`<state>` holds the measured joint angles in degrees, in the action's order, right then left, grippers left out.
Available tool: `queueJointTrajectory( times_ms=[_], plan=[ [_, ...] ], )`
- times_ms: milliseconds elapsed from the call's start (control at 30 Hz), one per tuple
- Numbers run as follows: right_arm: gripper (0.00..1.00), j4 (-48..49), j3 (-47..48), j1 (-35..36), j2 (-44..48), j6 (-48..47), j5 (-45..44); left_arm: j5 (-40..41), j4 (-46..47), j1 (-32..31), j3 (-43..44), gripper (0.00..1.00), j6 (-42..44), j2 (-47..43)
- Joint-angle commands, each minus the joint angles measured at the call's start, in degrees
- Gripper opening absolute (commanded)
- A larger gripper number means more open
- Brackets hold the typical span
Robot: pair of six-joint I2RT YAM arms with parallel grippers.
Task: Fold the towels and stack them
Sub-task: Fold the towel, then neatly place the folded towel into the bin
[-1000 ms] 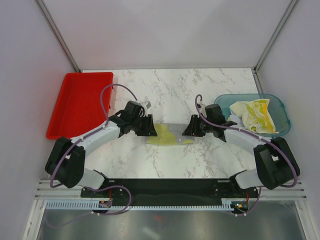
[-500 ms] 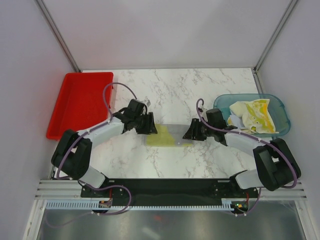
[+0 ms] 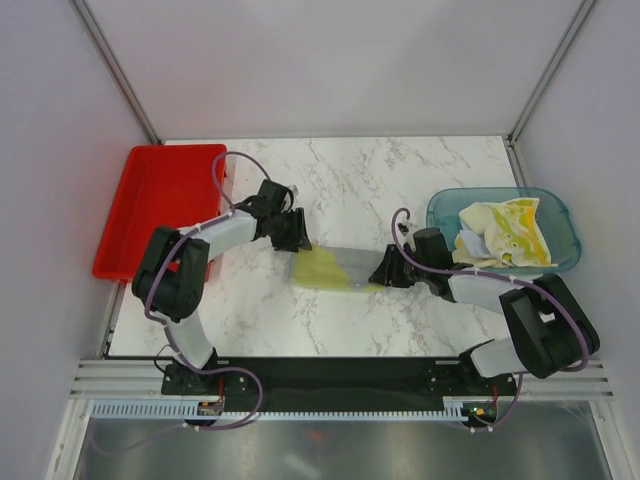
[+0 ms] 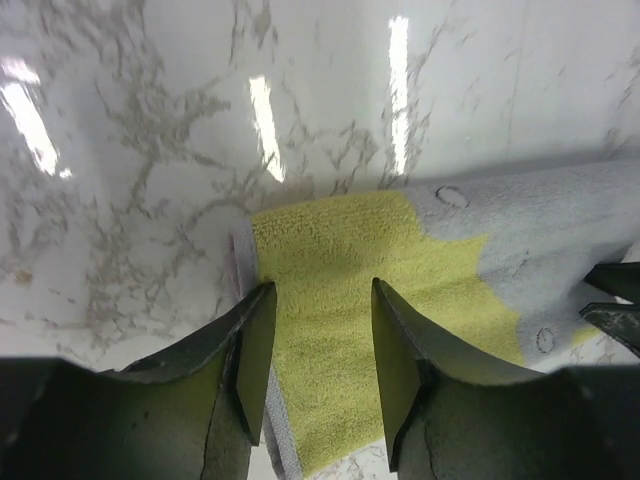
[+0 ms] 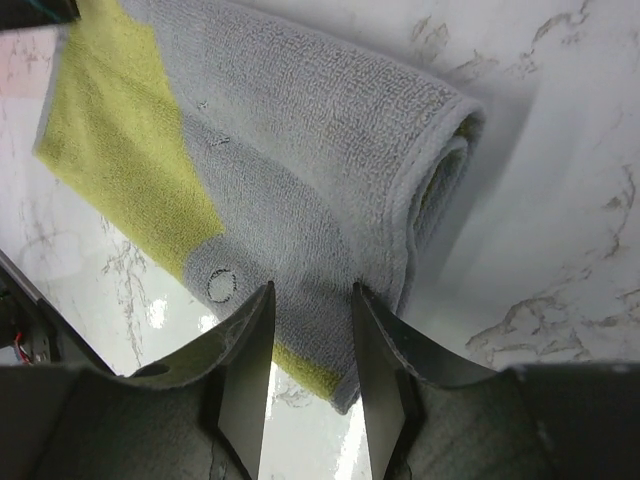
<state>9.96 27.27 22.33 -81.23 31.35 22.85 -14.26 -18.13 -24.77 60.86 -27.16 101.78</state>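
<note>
A folded towel (image 3: pixel 335 268), yellow-green with a grey pattern on its right part, lies flat on the marble table between my grippers. My left gripper (image 3: pixel 296 242) is open at the towel's left end; in the left wrist view the towel (image 4: pixel 380 270) lies under the spread jaws of that gripper (image 4: pixel 320 292). My right gripper (image 3: pixel 384 273) is open at the towel's right end; in the right wrist view the grey folded edge (image 5: pixel 330 150) lies below the jaws of that gripper (image 5: pixel 310 297). More towels (image 3: pixel 505 232), yellow and cream, lie crumpled in the bin.
A translucent teal bin (image 3: pixel 560 215) stands at the right edge of the table. A red tray (image 3: pixel 160 205) stands at the left edge. White walls enclose the back and both sides.
The left gripper has moved lower and farther back to the towel's end, and the right gripper has shifted slightly down and right. The towel now lies flat.
</note>
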Motion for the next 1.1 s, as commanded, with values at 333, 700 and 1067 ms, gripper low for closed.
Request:
queueJointTrajectory(
  times_ms=[333, 700, 1067],
  plan=[
    [0.65, -9.86, 7.27, 0.26, 12.93, -2.88, -0.26, -2.09, -8.06, 1.92, 2.61, 0.72, 8.61, -11.33],
    [0.98, -20.15, 16.32, 0.17, 22.95, -4.98, -0.09, -3.05, 0.37, 1.84, -7.24, 0.71, 4.31, -7.39],
    [0.98, -20.50, 16.06, 0.17, 23.75, -5.78, -0.26, -6.66, 5.91, 0.70, -8.83, 0.62, 2.81, -0.70]
  ],
)
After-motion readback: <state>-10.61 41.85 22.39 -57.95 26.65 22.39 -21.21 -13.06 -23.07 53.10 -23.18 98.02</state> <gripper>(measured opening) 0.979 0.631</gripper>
